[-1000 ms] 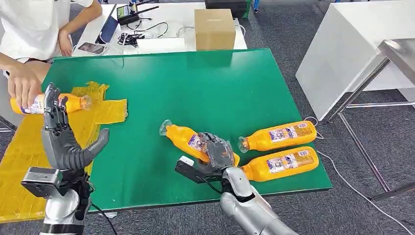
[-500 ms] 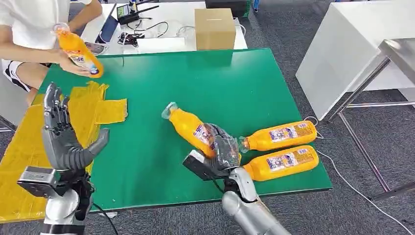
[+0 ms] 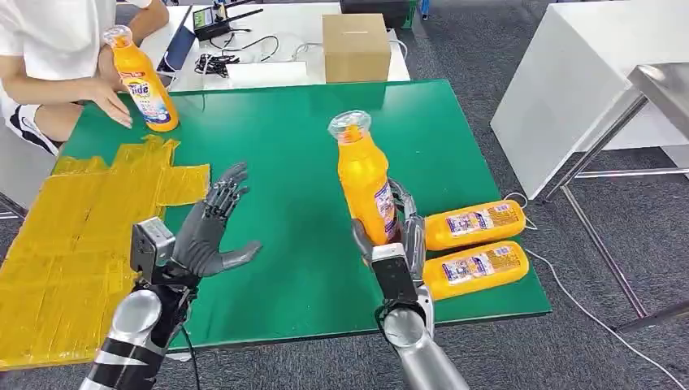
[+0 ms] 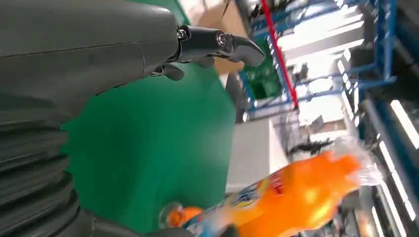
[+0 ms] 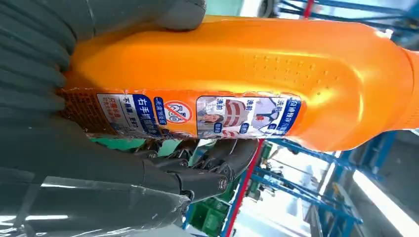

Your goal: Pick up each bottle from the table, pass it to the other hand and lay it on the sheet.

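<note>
bottle raised upright in the right hand

the orange bottle point(image 3: 364, 179) stands upright above the green table point(image 3: 284, 146), gripped low by the right hand point(image 3: 392, 236). half a second ago it leaned left, nearer the table. the left hand point(image 3: 213, 227), fingers spread and empty, has swung in over the table from beside the yellow sheet point(image 3: 73, 236). two bottles point(image 3: 475, 248) lie right.

Right hand point(image 3: 396, 236) raised, fingers point(image 5: 217, 163) clasped; left hand point(image 3: 213, 231) spread, empty.
</note>
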You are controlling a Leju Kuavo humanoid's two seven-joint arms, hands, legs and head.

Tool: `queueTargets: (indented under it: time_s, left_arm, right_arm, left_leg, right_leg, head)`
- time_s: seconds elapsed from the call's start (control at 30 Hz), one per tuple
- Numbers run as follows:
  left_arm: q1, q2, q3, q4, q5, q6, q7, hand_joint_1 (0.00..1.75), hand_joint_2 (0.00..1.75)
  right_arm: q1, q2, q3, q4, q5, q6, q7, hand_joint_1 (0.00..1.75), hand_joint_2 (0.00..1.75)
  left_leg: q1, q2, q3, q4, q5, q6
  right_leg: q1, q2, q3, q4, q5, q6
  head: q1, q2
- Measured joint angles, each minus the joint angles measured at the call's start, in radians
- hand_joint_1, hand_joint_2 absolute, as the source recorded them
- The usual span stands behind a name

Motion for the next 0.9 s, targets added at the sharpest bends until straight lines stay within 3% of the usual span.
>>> queueTargets:
  time_s: [0.37, 0.9]
  left_arm:
    - [-0.052, 0.006, -0.093, 0.077, 0.116, -0.06, 0.059, 0.0, 1.75]
    - [-0.093, 0.006, -0.12, 0.13, 0.229, -0.065, 0.07, 0.0, 1.75]
  right_arm:
    - [-0.006, 0.019, 0.001, -0.013, -0.02, -0.009, -0.064, 1.75, 1.75]
    - [-0.055, 0.062, 0.153, 0.168, 0.203, -0.092, -0.111, 1.75, 1.75]
  left_leg:
    - [0.0, 0.0, -0.001, 0.0, 0.0, 0.0]
    - [0.0, -0.001, -0.001, 0.0, 0.0, 0.0]
  right_leg:
    - [0.0, 0.0, 0.0, 0.0, 0.0, 0.0]
    - [0.0, 0.0, 0.0, 0.0, 0.0, 0.0]
  head:
    - [0.0, 0.0]
    - [0.0, 0.0]
